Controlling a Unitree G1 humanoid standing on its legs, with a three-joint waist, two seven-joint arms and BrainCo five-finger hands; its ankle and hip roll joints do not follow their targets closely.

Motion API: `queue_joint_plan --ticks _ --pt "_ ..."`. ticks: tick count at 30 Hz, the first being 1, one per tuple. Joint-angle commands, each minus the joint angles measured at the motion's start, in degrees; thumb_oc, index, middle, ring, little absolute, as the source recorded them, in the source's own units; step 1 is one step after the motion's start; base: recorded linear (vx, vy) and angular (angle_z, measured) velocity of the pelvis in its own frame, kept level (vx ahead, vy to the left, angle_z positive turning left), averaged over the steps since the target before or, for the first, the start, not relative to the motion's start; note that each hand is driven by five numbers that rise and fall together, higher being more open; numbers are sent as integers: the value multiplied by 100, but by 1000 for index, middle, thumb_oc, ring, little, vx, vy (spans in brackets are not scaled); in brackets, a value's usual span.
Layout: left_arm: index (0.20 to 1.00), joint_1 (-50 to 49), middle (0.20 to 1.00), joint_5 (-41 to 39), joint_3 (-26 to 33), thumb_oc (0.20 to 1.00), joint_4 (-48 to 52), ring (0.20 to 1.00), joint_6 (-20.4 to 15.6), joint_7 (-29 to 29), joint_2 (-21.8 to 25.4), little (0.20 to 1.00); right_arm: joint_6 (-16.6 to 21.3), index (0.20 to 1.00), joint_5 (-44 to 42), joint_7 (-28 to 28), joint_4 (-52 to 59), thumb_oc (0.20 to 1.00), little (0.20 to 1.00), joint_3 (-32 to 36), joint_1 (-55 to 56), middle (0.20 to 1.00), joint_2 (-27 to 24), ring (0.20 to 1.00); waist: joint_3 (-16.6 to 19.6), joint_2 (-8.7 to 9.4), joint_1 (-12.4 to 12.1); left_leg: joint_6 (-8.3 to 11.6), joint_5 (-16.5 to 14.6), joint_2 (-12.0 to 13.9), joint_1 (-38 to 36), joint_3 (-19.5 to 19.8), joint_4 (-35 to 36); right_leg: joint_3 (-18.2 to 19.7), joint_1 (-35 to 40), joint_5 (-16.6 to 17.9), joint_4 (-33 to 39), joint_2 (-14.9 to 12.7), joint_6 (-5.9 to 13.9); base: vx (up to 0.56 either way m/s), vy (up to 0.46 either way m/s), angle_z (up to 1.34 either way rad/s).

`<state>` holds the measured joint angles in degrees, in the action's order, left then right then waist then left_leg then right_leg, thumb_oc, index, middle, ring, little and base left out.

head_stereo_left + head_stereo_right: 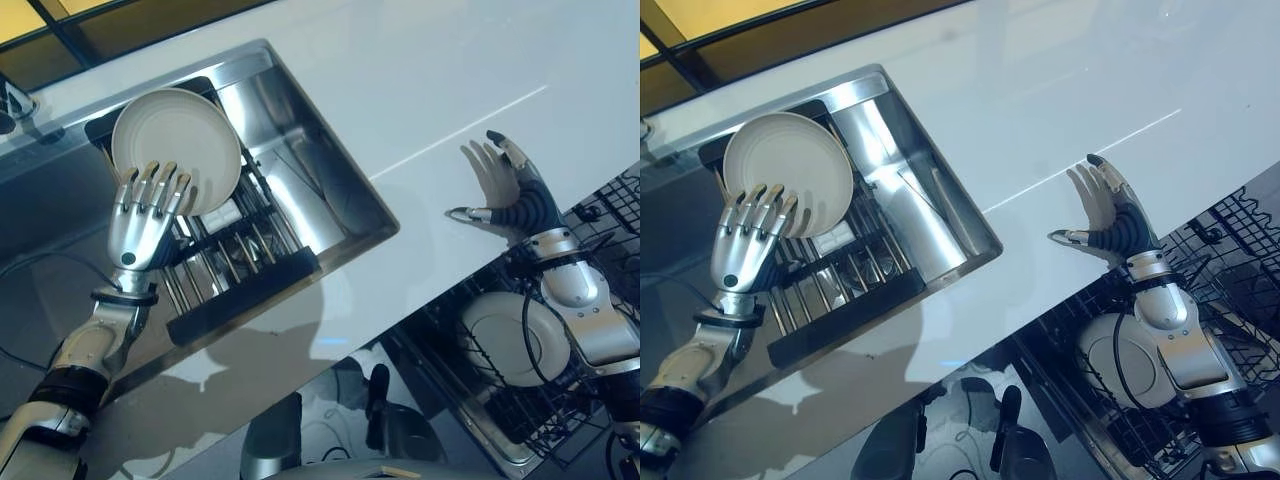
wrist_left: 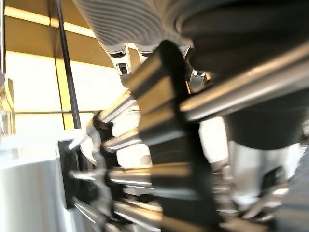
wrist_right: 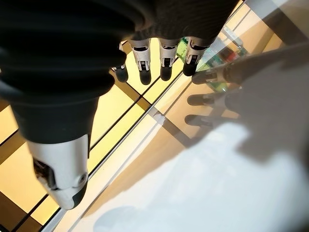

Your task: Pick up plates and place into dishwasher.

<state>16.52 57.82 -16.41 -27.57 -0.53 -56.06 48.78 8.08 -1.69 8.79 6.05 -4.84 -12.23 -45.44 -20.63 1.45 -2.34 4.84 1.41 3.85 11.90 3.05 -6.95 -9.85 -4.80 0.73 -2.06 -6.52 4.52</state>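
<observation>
Silver fingers (image 1: 158,185) of my left hand (image 1: 140,225) are held straight just above the cream plate (image 1: 175,140), not curling round it, so nothing is gripped. That plate is lying flat on the black drying rack (image 1: 240,290) inside the steel sink (image 1: 330,190). I'm judging it stiff, glazed, slippery and breakable; best taken by the rim, thumb one side, fingers the other. My right hand (image 1: 500,185) is hovering spread wide over the white worktop (image 1: 420,80), holding nothing. Another plate (image 1: 510,335) is sitting in the dishwasher rack (image 1: 600,215) below it. I'm seeing no readable writing anywhere.
</observation>
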Motion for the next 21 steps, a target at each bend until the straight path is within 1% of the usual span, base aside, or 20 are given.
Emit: queue_joint_plan --ticks 1,4,6,9,10,12,15,17,21 --pt "1000 180 1000 121 -336 1000 -968 1000 688 -232 -588 1000 252 1000 -99 141 333 1000 1000 -195 -259 1000 49 1000 -127 405 126 144 -49 410 499 -322 -336 285 -463 -451 -951 -267 293 -85 -80 -6" --pt "1000 360 1000 218 -299 1000 -1124 1000 951 -495 -682 1000 258 1000 -92 287 290 1000 1000 -272 -367 1000 140 1000 -264 522 104 151 -29 436 714 -285 -446 301 -595 -424 -995 -206 269 -80 -80 -5" --pt "1000 475 1000 309 -223 1000 -1208 1000 1229 -655 -763 1000 198 1000 -131 351 333 1000 1000 -343 -464 1000 216 1000 -342 614 83 152 -22 457 793 -265 -467 311 -635 -416 -997 -162 260 -42 -71 -4" --pt "1000 695 1000 395 -172 1000 -1298 1000 1339 -773 -756 1000 193 1000 -175 398 350 1000 1000 -415 -539 1000 274 1000 -392 707 77 153 -22 453 871 -260 -480 318 -638 -400 -955 -136 255 -24 -36 -4" --pt "1000 774 1000 496 -187 1000 -1314 1000 1435 -816 -764 1000 170 1000 -154 418 357 1000 1000 -442 -571 1000 316 1000 -406 735 77 154 -25 451 897 -255 -487 318 -645 -394 -944 -125 252 -21 -24 -3" --pt "1000 884 1000 441 -187 1000 -1407 1000 1572 -881 -781 1000 159 1000 -144 437 348 1000 1000 -475 -615 1000 362 1000 -424 770 84 156 -26 451 935 -254 -501 320 -666 -383 -939 -120 255 -23 -8 -3" --pt "1000 1017 1000 467 -173 1000 -1552 1000 1549 -909 -786 1000 154 1000 -125 447 305 1000 1000 -515 -686 1000 398 1000 -442 803 95 154 -24 444 973 -266 -515 338 -671 -373 -921 -123 249 -4 3 -3" --pt "1000 1006 1000 472 -189 1000 -1476 1000 1665 -972 -826 1000 133 1000 -152 460 331 1000 1000 -518 -697 1000 413 1000 -438 815 84 142 -45 427 949 -272 -487 335 -656 -375 -897 -131 256 -1 -4 -7" --pt "1000 974 1000 556 -118 1000 -1483 1000 1850 -1261 -902 1000 116 1000 -103 462 307 1000 1000 -519 -725 1000 470 1000 -443 811 76 145 -45 403 953 -292 -475 331 -625 -378 -877 -150 260 -10 13 -3"
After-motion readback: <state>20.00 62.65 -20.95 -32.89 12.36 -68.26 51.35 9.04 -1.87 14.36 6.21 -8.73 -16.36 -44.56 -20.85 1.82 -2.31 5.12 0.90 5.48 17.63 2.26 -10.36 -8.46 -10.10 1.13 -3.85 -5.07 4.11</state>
